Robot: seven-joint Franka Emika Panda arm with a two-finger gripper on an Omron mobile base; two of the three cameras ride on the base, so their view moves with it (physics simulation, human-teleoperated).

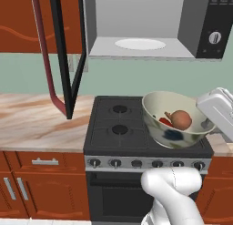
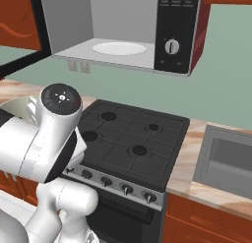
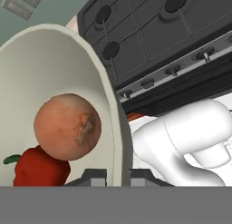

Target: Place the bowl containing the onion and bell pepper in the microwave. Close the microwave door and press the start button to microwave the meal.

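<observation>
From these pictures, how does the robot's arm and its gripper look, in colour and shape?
The arm is glossy white, made of thick rounded segments with dark bands at the joints. One joint ends in a round dark cap with a small white mark. The gripper has two small dark grey, blocky fingertips. No cables are visible.

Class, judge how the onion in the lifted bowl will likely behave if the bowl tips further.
The onion is round and smooth, so it would probably roll. The tilted bowl has deep walls, likely containing it. The pepper beside it may block it slightly.
</observation>
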